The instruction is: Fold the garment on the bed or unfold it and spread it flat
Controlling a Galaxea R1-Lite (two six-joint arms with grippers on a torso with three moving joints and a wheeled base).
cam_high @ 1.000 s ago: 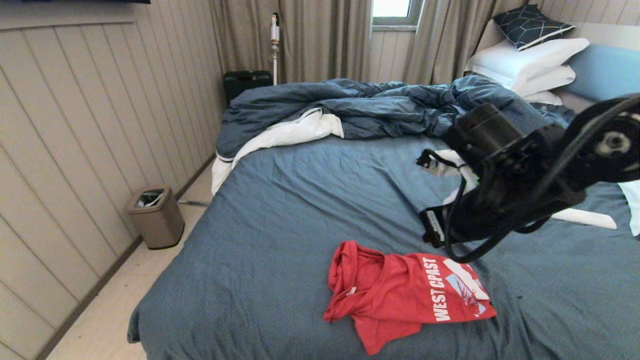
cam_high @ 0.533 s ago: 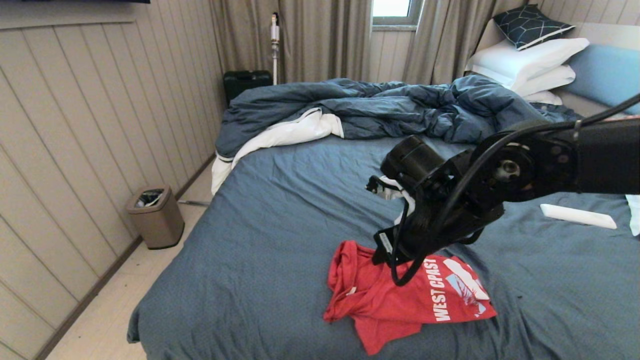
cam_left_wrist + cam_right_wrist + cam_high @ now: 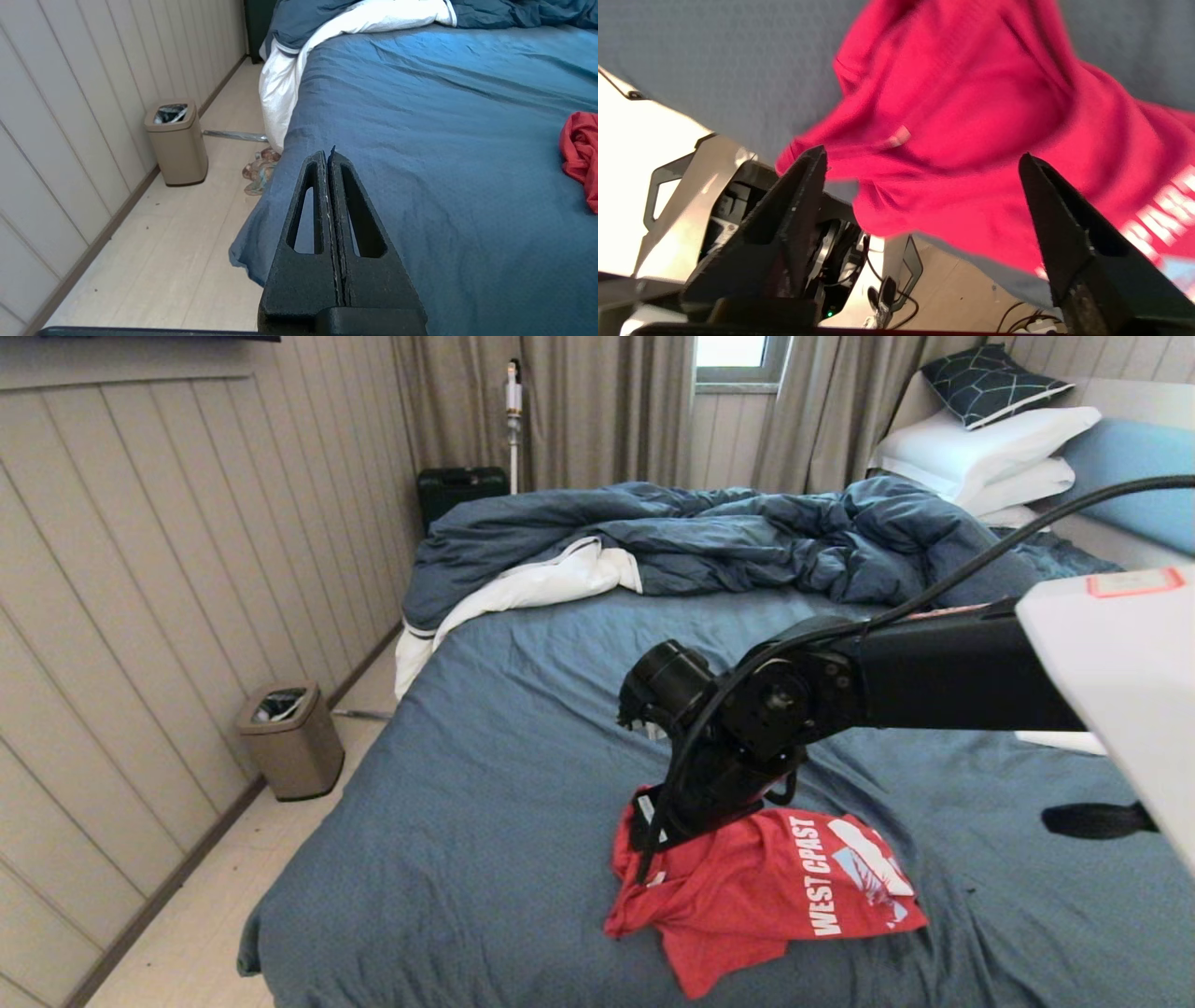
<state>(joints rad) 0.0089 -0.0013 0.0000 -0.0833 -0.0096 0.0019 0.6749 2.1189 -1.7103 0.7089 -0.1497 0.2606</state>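
Lying crumpled on the bed [image 3: 485, 784] — red garment [image 3: 747, 896], right gripper [image 3: 920, 161] spread wide above.

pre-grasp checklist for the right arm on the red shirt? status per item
1. Right pincer open: ok.
2. Right pincer above the crumpled bright red T-shirt: ok.
3. Red fabric between its fingers: ok in the right wrist view.
4. Contact with the cloth: cannot tell.
5. Shirt lies fully on the blue-grey sheeted bed: ok.
6. Left pincer shut, off the shirt near the bed edge: ok.
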